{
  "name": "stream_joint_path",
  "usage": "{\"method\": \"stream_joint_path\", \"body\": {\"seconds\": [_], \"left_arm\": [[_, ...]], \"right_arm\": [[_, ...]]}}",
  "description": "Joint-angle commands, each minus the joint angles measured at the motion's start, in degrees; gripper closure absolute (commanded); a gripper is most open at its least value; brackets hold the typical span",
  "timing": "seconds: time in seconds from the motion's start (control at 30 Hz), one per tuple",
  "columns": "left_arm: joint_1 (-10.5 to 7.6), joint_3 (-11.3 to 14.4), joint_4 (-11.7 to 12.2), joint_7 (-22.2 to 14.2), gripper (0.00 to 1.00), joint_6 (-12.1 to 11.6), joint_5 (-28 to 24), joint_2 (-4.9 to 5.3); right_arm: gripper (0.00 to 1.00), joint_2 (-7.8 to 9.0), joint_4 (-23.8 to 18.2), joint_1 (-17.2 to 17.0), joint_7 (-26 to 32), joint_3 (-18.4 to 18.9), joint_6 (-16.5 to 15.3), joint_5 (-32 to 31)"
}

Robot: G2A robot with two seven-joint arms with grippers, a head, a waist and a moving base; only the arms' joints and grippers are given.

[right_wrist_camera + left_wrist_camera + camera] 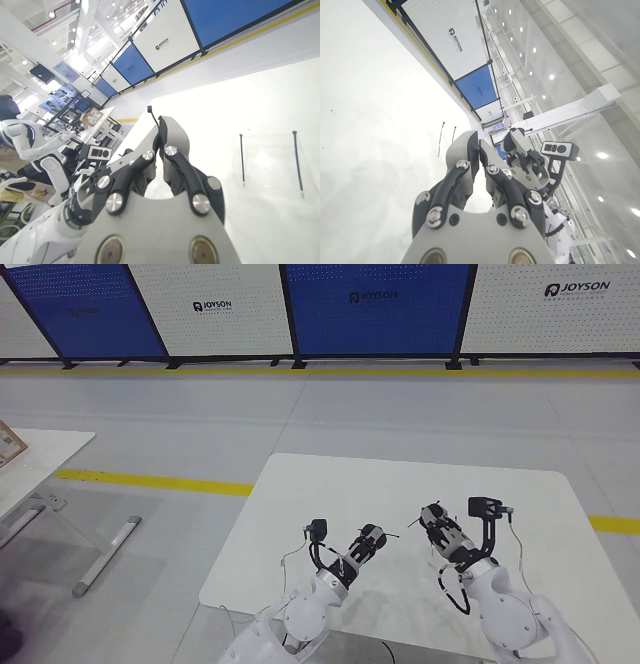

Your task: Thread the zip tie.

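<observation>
My right gripper [160,125] is shut on a black zip tie [153,115]. The tie's head end sticks out past the fingertips, and part of the rest sticks out on the other side of the fingers. In the top view the right gripper [430,514] hangs over the near middle of the white table [330,494]. My left gripper [375,534] is a short way beside it, tips pointing toward it. In the left wrist view the left gripper [478,143] has its fingertips pressed together with nothing visible between them. The right gripper [517,140] shows just beyond them.
Two spare black zip ties [242,160] [297,162] lie side by side on the table, seemingly on a faint clear sheet; the same ties [440,138] [453,133] appear past my left fingertips. A second table with a cardboard box [10,444] stands far left.
</observation>
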Motion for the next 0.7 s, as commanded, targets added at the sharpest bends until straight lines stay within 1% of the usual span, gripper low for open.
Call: {"method": "stream_joint_path", "body": {"seconds": [0.0, 0.1, 0.53, 0.67], "left_arm": [[0.0, 0.0, 0.0, 0.0, 1.0, 0.0, 0.0, 0.0], [0.0, 0.0, 0.0, 0.0, 1.0, 0.0, 0.0, 0.0], [0.0, 0.0, 0.0, 0.0, 1.0, 0.0, 0.0, 0.0], [0.0, 0.0, 0.0, 0.0, 1.0, 0.0, 0.0, 0.0]], "right_arm": [[1.0, -0.08, 0.26, -0.42, -0.17, -0.6, -0.23, -0.53], [1.0, -0.29, 0.6, -0.72, -0.75, -1.18, 0.2, -0.14], [1.0, -0.29, 0.6, -0.72, -0.75, -1.18, 0.2, -0.14], [1.0, -0.48, 1.27, -1.29, -2.63, -1.13, -0.62, 0.94]]}}
